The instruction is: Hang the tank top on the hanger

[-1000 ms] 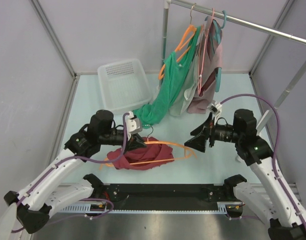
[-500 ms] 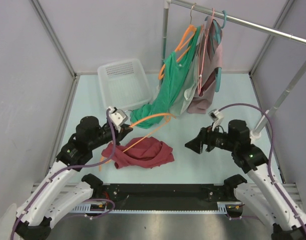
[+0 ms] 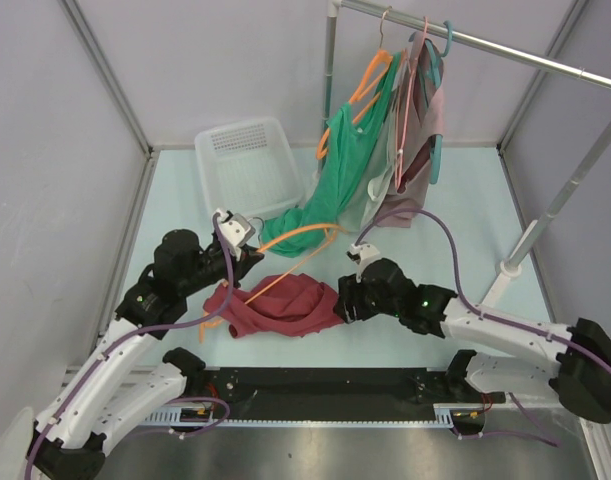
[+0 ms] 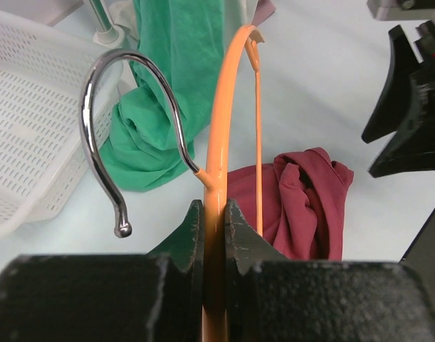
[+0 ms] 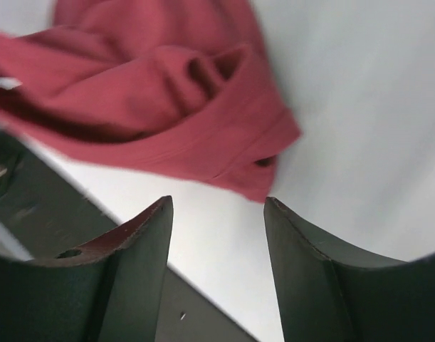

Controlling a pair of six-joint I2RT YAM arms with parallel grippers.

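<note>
The maroon tank top [image 3: 281, 305] lies crumpled on the table between the arms; it also shows in the left wrist view [image 4: 302, 199] and the right wrist view [image 5: 153, 92]. My left gripper [image 3: 253, 262] is shut on the bare orange hanger [image 3: 295, 250] near its neck [image 4: 218, 142] and holds it tilted above the tank top, its metal hook [image 4: 103, 121] towards the back. My right gripper [image 3: 343, 302] is open and empty, low at the tank top's right edge [image 5: 263, 171], its fingertips [image 5: 160, 214] just short of the fabric.
A white basket [image 3: 247, 170] stands at the back left. A rail [image 3: 485, 45] at the back right holds a green garment [image 3: 340, 180] on an orange hanger, a pale pink garment [image 3: 415, 150] and a teal hanger [image 3: 440, 100]. The rail's base pole [image 3: 530, 240] stands at the right.
My right arm has swung left and down from the right side to the tank top's right edge. My left gripper holds the hanger lifted as half a second ago.
</note>
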